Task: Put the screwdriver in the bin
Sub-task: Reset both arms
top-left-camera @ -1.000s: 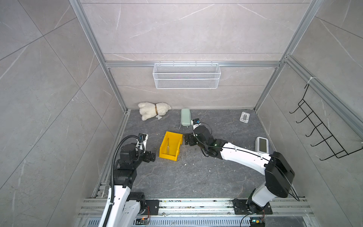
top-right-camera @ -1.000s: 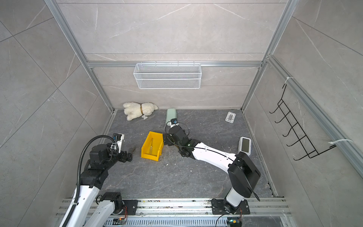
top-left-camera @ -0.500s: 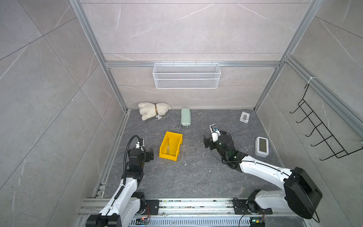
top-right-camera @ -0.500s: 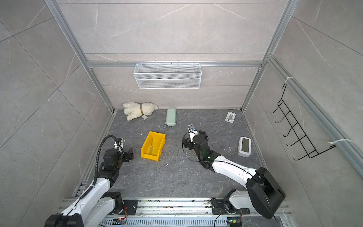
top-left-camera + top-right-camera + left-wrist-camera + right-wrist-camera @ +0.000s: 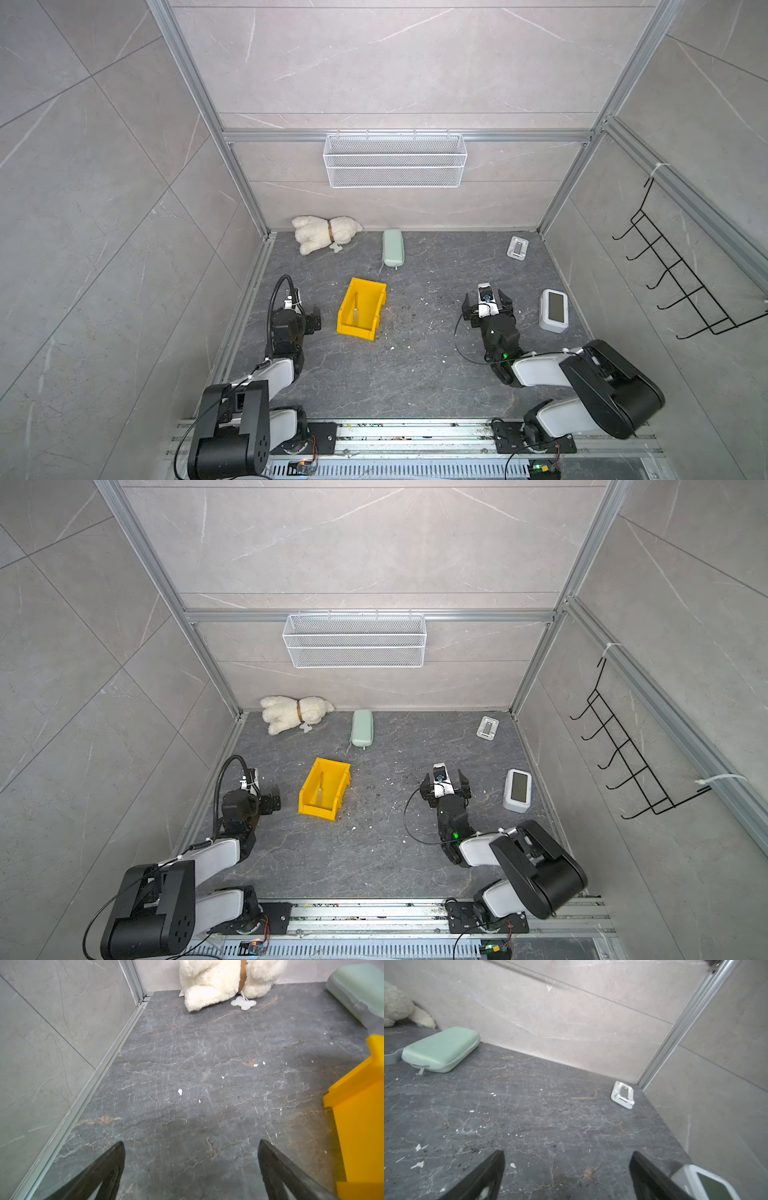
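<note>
In both top views the screwdriver (image 5: 356, 311) lies lengthwise inside the yellow bin (image 5: 343, 320), which stands on the dark stone bench (image 5: 415, 374) between the two arms. The left pincer (image 5: 309, 322) sits just beside the bin's side, apart from it and holding nothing. The right pincer (image 5: 486, 300) is well apart from the bin, near a white device with a screen (image 5: 553, 311), its black fingers spread wide and empty. A white plush toy (image 5: 297, 713), a mint green case (image 5: 362, 727) and a small white bracket (image 5: 487, 727) lie along the back wall, under a white wire basket (image 5: 355, 640). In the left wrist view the left pincer (image 5: 191, 1169) is spread over bare bench, with the bin's yellow wall (image 5: 361, 1122) at the edge. In the right wrist view the right pincer (image 5: 566, 1176) is spread with nothing between its fingers, and the case (image 5: 441, 1049) and bracket (image 5: 623, 1095) lie beyond it.
</note>
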